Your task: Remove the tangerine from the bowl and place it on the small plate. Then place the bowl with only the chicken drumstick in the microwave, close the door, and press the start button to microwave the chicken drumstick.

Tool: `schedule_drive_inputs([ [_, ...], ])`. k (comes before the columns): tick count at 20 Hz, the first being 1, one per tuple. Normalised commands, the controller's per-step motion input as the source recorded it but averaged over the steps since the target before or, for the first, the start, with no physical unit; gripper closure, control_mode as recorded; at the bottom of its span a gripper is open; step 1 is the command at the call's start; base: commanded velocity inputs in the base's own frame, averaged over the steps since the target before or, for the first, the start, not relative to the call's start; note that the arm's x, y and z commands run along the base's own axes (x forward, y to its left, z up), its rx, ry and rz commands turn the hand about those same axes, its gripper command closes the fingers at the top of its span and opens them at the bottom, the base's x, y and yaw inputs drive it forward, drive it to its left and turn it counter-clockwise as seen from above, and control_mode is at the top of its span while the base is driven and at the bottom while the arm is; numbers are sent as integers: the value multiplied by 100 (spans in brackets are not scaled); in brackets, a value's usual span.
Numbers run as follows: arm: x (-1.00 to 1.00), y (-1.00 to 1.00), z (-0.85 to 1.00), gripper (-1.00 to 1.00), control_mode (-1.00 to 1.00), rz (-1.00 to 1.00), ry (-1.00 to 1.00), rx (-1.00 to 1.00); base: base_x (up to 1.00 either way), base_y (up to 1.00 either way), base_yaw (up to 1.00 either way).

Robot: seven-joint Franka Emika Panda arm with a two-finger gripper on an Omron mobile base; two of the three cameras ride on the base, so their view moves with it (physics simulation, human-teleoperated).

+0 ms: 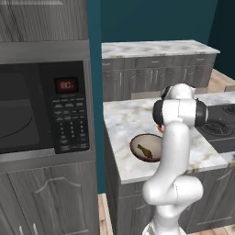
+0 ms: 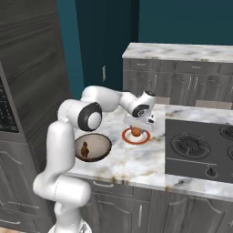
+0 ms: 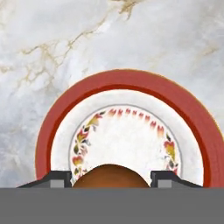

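The microwave [image 1: 43, 108] filled the left of the left base view, its door [image 1: 20, 110] open, which I judged a later job since the bowl has to go inside. Its small red display showed characters too blurred for me to read, and the keypad legends were too small as well.

The marble surface [image 2: 136, 159] carried everything else. The bowl [image 2: 92, 147] sat at centre left of the right base view near the front edge, with only the drumstick [image 2: 84, 149] lying in it, as the task wants.

The plate [image 3: 127, 131] lay just beyond the bowl, and I held my claw [image 2: 136, 128] directly over its middle so the tangerine [image 2: 136, 132] would land centred. In the hand view the tangerine sat between my fingertips [image 3: 57, 178] at the bottom edge. I grasped the tangerine, I judged, though whether it already rested on the plate I could not tell. The plate bore a floral ring, no writing.
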Motion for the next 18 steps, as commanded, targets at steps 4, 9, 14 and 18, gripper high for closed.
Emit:
schedule_drive_inputs([
  [4,24,-1,-57,100,-100,0,8,0,0,0,0],
  [9,12,20,-39,-100,-100,0,6,0,0,0,0],
  [14,0,34,-7,-100,-100,0,1,0,0,0,0],
  [18,-3,4,4,-100,-100,0,-6,0,0,0,0],
])
